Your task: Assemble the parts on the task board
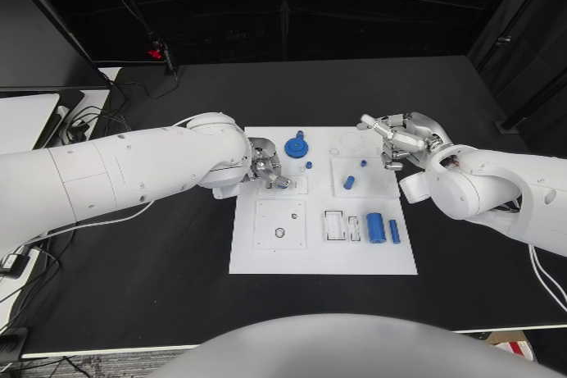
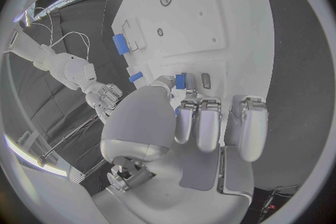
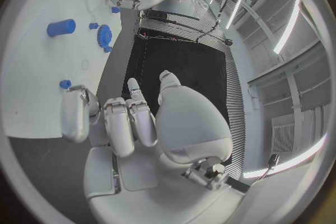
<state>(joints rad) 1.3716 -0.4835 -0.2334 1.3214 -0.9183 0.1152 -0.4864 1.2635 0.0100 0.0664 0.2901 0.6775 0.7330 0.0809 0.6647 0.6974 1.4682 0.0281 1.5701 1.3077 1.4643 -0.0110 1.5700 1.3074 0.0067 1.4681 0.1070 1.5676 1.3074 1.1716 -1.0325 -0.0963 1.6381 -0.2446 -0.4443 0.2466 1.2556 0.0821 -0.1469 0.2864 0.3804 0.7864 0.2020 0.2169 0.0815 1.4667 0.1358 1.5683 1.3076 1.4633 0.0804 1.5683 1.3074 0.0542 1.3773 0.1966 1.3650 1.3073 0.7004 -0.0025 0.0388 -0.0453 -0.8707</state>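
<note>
The white task board (image 1: 323, 255) lies in the middle of the table. On it are a blue gear (image 1: 297, 146), a short blue peg (image 1: 350, 182), two tiny blue pieces (image 1: 310, 164) (image 1: 363, 161), a blue cylinder (image 1: 374, 226) and a blue bar (image 1: 393, 231). My left hand (image 1: 269, 166) hovers over the board's upper left part. In the left wrist view it pinches a small blue part (image 2: 181, 80) between thumb and fingertips. My right hand (image 1: 400, 140) hangs at the board's upper right corner with its fingers apart and nothing in them.
A square plate with two round holes (image 1: 280, 225) and several narrow slots (image 1: 342, 225) take up the board's lower half. Cables and a pale table (image 1: 29, 120) lie at the far left. Black tabletop (image 1: 142, 288) surrounds the board.
</note>
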